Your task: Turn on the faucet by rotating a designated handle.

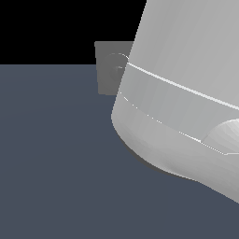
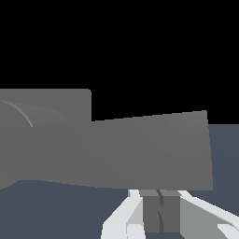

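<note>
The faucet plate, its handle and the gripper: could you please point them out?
faucet plate (image 1: 108,70): exterior view, flat face.
handle (image 2: 149,149): wrist view, bar's middle.
gripper (image 2: 159,210): wrist view, between the fingertips.

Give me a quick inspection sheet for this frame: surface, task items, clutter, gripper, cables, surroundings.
Surface: flat blue-grey floor, bare where visible.
Faucet: grey square plate with raised rings, half hidden behind the robot arm in the exterior view.
Handle: grey bar fills the wrist view, just ahead of the gripper.
Clutter: nothing seen.
Gripper: gripper pads together, nothing between them.
Cables: nothing seen.
Surroundings: black background.
</note>
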Robot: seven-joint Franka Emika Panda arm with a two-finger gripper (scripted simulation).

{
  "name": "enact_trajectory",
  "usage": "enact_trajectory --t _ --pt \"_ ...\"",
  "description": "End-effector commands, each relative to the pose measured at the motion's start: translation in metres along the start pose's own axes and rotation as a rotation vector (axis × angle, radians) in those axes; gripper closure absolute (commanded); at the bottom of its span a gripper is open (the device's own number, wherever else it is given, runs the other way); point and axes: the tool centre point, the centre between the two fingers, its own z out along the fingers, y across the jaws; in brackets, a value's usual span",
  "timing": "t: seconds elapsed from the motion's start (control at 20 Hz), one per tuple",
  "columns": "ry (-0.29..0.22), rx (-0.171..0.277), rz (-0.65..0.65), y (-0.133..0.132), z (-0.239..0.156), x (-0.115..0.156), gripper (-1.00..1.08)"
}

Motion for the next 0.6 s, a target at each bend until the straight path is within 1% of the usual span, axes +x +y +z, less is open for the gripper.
enact_trajectory --t 0.0,0.55 --pt "-0.021 0.016 -0.017 -0.001 0.003 0.010 1.08" --pt "-0.015 0.016 -0.029 0.003 0.005 0.046 1.08"
